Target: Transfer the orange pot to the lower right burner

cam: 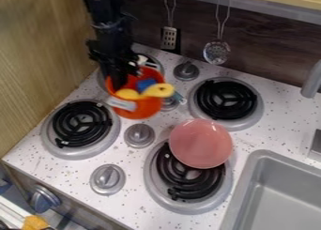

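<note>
"Grey rectangular sink [264, 155] at lower right. Orange round pot [139, 110]?"

"Over the upper-left burner [101, 80], black gripper [121, 78] at its rim. How open, or whether holding it, I can't tell."

"Nearby?"

"Pink round plate [201, 143], partly covering the lower-right black coil burner [188, 183]."

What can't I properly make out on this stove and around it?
All in the camera view:
- Upper left burner: mostly hidden by the arm and orange pot.
- Blue thing in the pot: partly covered by a yellow toy.
- Lower right burner: coil partly hidden by the pink dish.
- Sink: cut off by the right and bottom edges.
</note>
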